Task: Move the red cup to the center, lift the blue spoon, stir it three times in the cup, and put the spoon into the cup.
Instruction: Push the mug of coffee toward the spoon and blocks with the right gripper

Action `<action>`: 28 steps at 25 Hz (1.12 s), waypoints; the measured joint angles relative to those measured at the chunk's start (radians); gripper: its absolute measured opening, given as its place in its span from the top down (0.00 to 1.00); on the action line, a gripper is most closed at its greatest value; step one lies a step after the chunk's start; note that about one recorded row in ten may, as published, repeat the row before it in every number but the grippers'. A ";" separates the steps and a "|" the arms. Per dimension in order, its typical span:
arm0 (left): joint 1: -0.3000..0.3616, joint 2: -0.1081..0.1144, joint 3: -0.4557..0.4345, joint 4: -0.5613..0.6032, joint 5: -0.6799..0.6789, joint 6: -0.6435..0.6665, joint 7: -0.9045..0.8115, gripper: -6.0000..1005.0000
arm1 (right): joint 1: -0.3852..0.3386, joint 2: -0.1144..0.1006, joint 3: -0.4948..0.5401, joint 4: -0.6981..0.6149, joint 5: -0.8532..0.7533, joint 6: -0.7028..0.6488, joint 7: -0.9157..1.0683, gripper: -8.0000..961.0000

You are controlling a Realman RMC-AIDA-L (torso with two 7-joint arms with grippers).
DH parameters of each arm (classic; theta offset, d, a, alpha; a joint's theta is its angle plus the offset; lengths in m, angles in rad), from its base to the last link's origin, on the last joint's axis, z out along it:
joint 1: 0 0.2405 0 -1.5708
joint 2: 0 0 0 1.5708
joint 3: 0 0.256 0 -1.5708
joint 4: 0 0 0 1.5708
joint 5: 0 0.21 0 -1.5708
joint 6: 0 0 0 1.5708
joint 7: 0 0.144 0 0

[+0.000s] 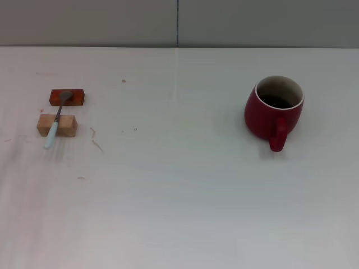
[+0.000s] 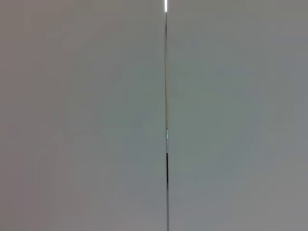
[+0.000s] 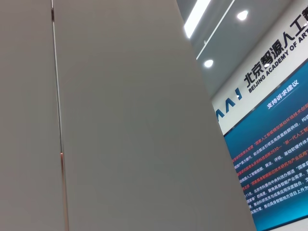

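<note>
Jaws unseen; red cup [image 1: 274, 108] far right

The red cup [image 1: 273, 109] looks like glazed ceramic, smooth and faintly glossy, with a pale rim. The blue spoon [image 1: 58, 119] has a dull grey metal bowl and a smooth pale handle. It lies across a tan wooden block [image 1: 56, 125] and a shiny red-orange block [image 1: 67, 97]. The table [image 1: 179, 196] is matt white, lightly scuffed.

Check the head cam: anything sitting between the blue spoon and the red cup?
Nothing solid. In the head view, only bare white table with faint smudges lies between the blue spoon and the red cup. Neither claw is in view.
</note>
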 joint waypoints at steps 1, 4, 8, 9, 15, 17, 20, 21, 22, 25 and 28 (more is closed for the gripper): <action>0.000 0.000 0.000 0.000 0.000 0.000 0.000 0.14 | 0.000 0.000 0.000 0.000 0.000 0.000 0.000 0.21; 0.001 0.000 0.000 0.000 0.000 0.000 0.000 0.14 | 0.000 0.000 0.000 0.000 0.000 0.000 0.000 0.21; 0.002 0.000 0.000 0.001 0.000 0.001 0.000 0.14 | 0.000 0.000 0.000 0.000 0.000 0.000 0.000 0.21; 0.002 0.000 0.000 0.001 0.000 0.001 0.000 0.14 | 0.000 0.000 0.000 0.000 0.000 0.000 0.000 0.21; 0.001 0.000 0.001 0.001 0.000 0.002 0.000 0.14 | -0.002 0.003 0.000 0.005 0.021 0.059 -0.011 0.27; 0.000 0.000 0.001 0.001 0.000 0.002 0.000 0.14 | 0.003 0.002 -0.005 0.004 0.041 0.079 -0.011 0.30; -0.001 0.000 0.001 0.001 0.000 0.003 0.000 0.14 | 0.007 0.001 -0.007 0.000 0.049 0.093 -0.011 0.34; -0.001 0.000 0.001 0.001 0.000 0.003 0.000 0.14 | 0.008 0.001 -0.007 0.000 0.049 0.098 -0.010 0.35; -0.001 0.000 0.001 0.001 0.000 0.003 0.000 0.14 | 0.010 0.000 -0.006 0.000 0.049 0.105 -0.009 0.41; -0.001 0.000 0.003 0.001 0.000 0.003 0.000 0.14 | 0.025 -0.002 0.000 -0.002 0.049 0.146 -0.008 0.58; -0.001 0.000 0.003 0.001 0.000 0.003 0.000 0.14 | 0.041 -0.002 0.001 -0.011 0.050 0.175 -0.008 0.70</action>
